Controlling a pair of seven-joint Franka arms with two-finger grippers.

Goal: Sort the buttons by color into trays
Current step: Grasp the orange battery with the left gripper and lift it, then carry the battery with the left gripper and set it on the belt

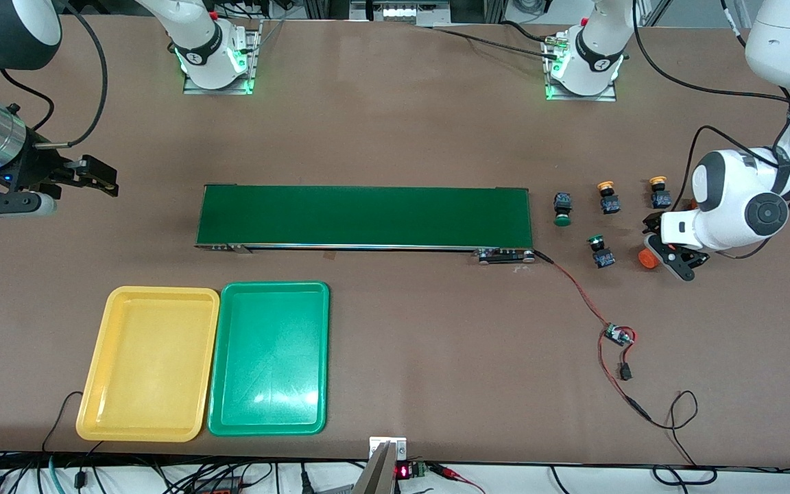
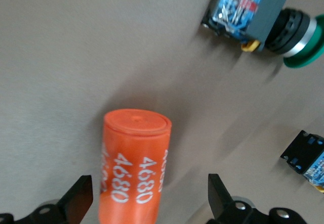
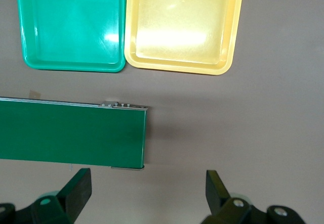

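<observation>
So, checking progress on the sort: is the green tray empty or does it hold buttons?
Empty. The green tray shows only bare plastic, and no button lies in it.

Four small push-button switches w/ black-and-blue block bodies lie on the counter toward the left arm's end: a green-capped one (image 1: pixel 562 208) on its side, cap toward the front camera; two yellow-orange-capped ones (image 1: pixel 608 197) (image 1: pixel 659 193) beside it, caps away from the camera; a second green-capped one (image 1: pixel 600 250) nearer the camera. Shallow yellow plastic tray (image 1: pixel 97 363) and matching green tray (image 1: pixel 319 357), rounded corners, sit side by side, edges touching, nr the front edge toward the right arm's end, both empty.
</observation>
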